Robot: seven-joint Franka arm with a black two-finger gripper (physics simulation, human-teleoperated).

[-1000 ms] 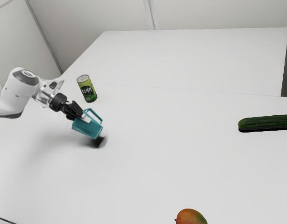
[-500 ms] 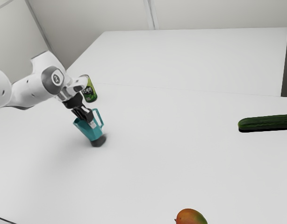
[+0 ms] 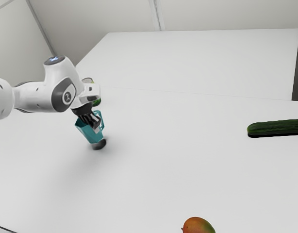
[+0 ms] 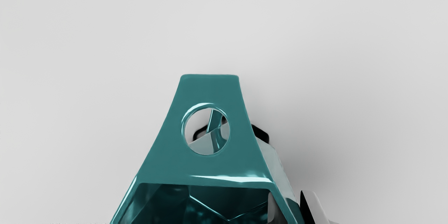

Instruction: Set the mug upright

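Observation:
In the exterior view the gripper (image 3: 96, 127) is shut on the wall of the teal mug (image 3: 92, 135). The mug leans, its mouth toward the upper left and its base toward the lower right, close over a dark shadow; whether it touches the table cannot be told. Its handle is on the side toward the exterior view's right. In the wrist view the mug (image 4: 210, 168) shows its handle and dark open mouth, and the gripper (image 4: 292, 210) has one finger inside the mouth and the other outside the wall.
A green can (image 3: 96, 102) stands behind the hand, partly hidden by it. On the white table (image 3: 188, 145), a cucumber (image 3: 277, 127) lies at the exterior view's right and a mango (image 3: 198, 225) at its near edge.
My hand has swung over from the side to point more steeply down, turning the mug with it from a strong tilt to a smaller one. The arm now covers much of the can.

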